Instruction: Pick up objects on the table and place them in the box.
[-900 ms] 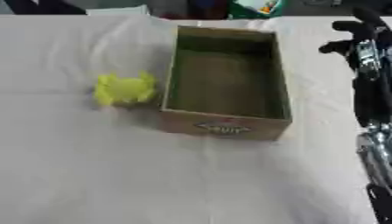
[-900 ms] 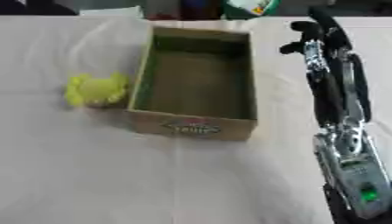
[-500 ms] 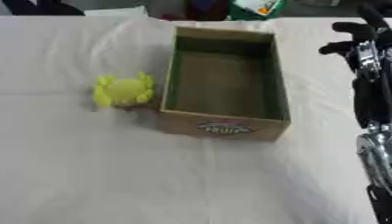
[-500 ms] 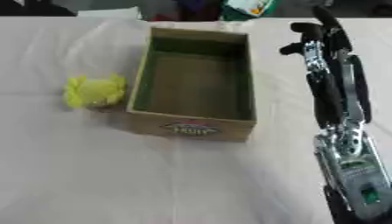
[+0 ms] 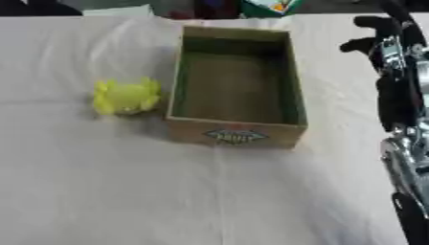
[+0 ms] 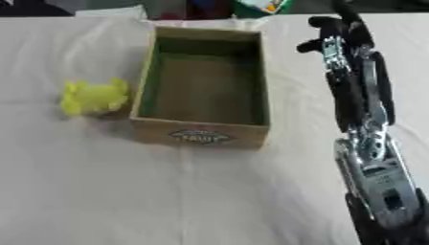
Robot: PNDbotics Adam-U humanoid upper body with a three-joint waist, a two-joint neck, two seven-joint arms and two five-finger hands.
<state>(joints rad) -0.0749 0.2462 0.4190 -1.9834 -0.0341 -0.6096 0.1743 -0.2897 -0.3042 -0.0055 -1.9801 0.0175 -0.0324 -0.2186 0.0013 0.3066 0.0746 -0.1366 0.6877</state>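
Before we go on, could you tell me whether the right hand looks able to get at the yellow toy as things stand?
Probably not directly: the box stands between the right hand and the yellow toy.

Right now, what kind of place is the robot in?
Probably a test or practice table indoors: a table under a white cloth, one cardboard box, a yellow toy beside it, and the robot's right arm reaching over.
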